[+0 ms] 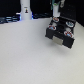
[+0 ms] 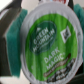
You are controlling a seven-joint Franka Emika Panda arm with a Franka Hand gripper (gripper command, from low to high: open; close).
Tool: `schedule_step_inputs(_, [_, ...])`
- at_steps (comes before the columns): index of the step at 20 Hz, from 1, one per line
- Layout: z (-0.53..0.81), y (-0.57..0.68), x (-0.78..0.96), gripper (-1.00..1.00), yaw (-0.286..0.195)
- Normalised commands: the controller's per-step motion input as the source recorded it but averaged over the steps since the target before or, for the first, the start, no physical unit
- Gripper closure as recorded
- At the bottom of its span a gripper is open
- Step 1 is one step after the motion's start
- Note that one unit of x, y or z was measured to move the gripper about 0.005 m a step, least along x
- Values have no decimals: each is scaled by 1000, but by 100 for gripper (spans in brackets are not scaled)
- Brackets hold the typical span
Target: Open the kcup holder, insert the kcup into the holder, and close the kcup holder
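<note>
Gripper (image 1: 56, 7) fingers (image 2: 10, 41) clamp the kcup (image 2: 49, 44) above the kcup holder (image 1: 60, 34)

kcup (image 2: 47, 47) green lid filling view, teal pads (image 2: 10, 42) beside it

The kcup (image 2: 47, 47) showed a green lid with a thin white ring near its edge and white lettering, plus a small white square mark. Its rim was white. Teal pads (image 2: 11, 41) showed beside it against a dark hand. In the exterior view, the kcup holder (image 1: 61, 36) was black, with pods (image 1: 56, 23) on top bearing reddish-and-white lids. The table (image 1: 25, 55) was plain white. A white bottle-shaped object (image 1: 25, 11) stood against a dark background.
</note>
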Motion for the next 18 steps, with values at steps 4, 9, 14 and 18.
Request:
schedule_step_inputs(4, [-72,490,113,100,35])
schedule_step_inputs(9, [-88,421,190,100,38])
schedule_step_inputs(14, [-93,115,90,100,10])
schedule_step_inputs(18, [-88,61,140,100,-10])
